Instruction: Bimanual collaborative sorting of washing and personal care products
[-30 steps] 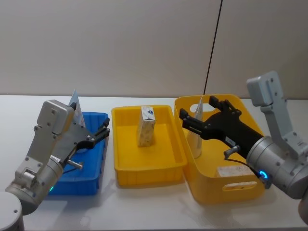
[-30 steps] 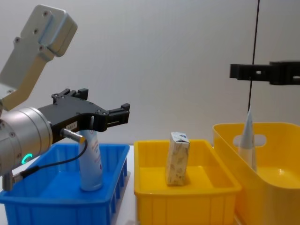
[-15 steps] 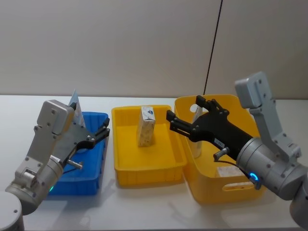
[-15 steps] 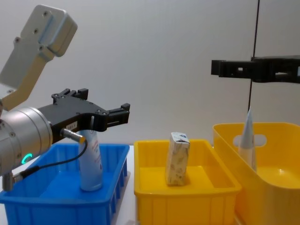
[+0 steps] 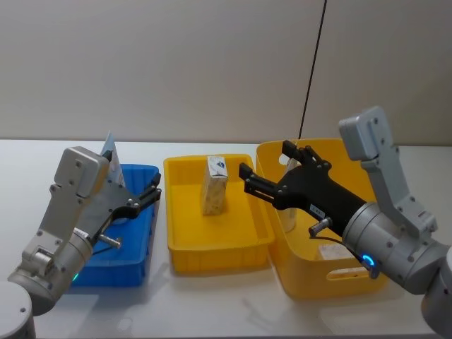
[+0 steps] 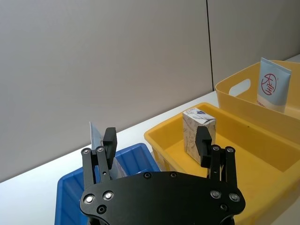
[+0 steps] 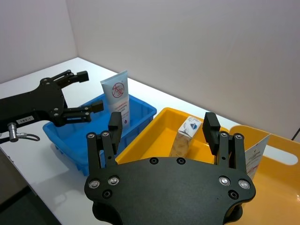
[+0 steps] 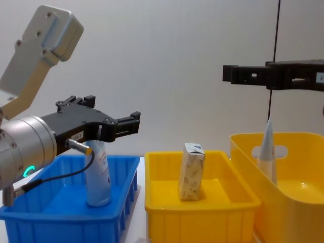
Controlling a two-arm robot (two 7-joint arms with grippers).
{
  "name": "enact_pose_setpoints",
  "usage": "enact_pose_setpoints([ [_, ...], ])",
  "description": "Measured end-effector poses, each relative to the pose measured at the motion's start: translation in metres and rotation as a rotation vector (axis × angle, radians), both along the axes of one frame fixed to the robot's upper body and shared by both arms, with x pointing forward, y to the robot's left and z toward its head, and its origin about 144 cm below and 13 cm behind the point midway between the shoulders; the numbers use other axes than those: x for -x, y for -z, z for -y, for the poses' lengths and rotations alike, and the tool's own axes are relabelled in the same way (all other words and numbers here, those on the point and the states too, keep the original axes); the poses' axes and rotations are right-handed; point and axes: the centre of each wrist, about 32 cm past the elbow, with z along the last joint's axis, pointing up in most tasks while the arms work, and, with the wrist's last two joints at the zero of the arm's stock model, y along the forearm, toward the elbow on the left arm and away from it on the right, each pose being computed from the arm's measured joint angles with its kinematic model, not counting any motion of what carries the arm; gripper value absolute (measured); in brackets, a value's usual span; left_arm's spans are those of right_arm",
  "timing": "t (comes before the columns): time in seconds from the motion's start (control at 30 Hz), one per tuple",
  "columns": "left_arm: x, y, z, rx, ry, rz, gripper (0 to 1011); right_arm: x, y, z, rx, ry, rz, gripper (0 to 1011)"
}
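Three plastic bins sat in a row on the white table: blue bin, shallow yellow tray, deep yellow handled basket. One squeeze tube stood upright in the blue bin, crimped end up. A small carton stood upright in the tray. A second tube stood upright in the basket. Left gripper hovered above the blue bin, fingers spread, empty, the tube just behind them. Right gripper hung above the tray's right rim near the carton, fingers apart, holding nothing.
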Motion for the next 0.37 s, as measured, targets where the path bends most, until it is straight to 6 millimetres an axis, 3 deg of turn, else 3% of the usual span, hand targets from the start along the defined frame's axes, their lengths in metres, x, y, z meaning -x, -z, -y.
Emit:
enact_pose_setpoints([
  [0.37, 0.0000, 0.0000, 0.0000, 0.000, 0.000, 0.000, 1001, -0.0001, 0.0003, -0.0008, 0.001, -0.003, 0.001, 1002],
])
